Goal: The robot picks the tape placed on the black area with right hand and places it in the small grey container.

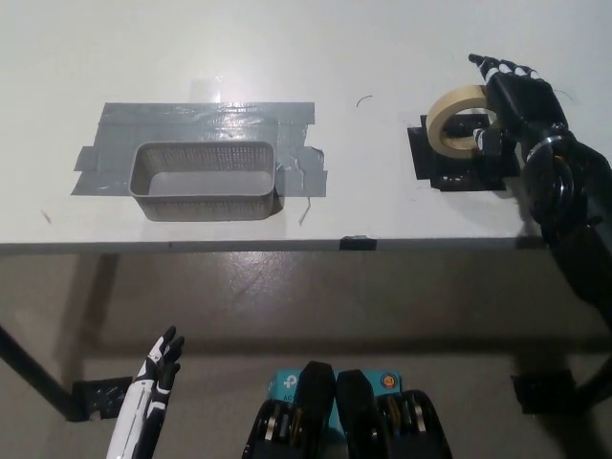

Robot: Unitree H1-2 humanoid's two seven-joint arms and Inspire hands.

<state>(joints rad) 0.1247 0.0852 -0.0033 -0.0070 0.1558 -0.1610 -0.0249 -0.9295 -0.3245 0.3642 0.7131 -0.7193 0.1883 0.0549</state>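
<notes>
- The surface (pixel 287 57) is plain white, with a few small dark marks.
- The tape roll (pixel 457 119) is cream to pale beige.
- The square patch (pixel 457 172) under it is glossy black.
- The small container (pixel 204 180) is grey, its walls a fine mesh pattern.
- The tape strips (pixel 206 120) around the container are silver-grey and shiny.
- The right hand (pixel 521 100) is black, with white marks at the fingers (pixel 497 67).
- The left hand (pixel 156 368) is white with black accents.
- The floor (pixel 287 296) is mottled grey-brown.

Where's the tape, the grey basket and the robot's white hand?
tape (pixel 442 107), head view, on the left of the ring
basket (pixel 206 204), head view, on its front wall
left hand (pixel 158 361), head view, on the middle of the hand
</notes>
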